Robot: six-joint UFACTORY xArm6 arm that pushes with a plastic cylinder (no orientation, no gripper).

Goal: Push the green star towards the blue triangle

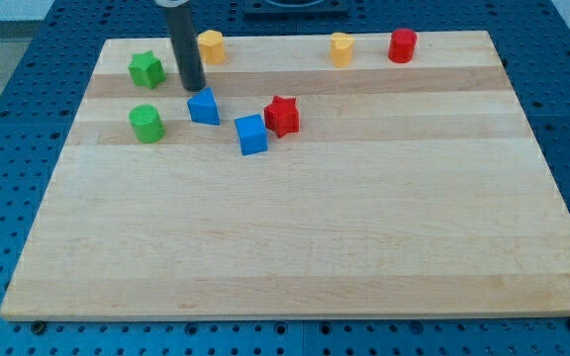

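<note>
The green star (146,69) lies near the board's top left corner. The blue triangle (204,106) lies to its lower right. My tip (194,87) stands between them, just above the blue triangle's top and to the right of the green star, touching neither as far as I can see.
A green round block (146,124) lies below the star. A blue cube (251,134) and a red star (282,116) lie right of the triangle. Two yellow blocks (211,46) (340,48) and a red round block (402,45) line the top edge of the wooden board (295,237).
</note>
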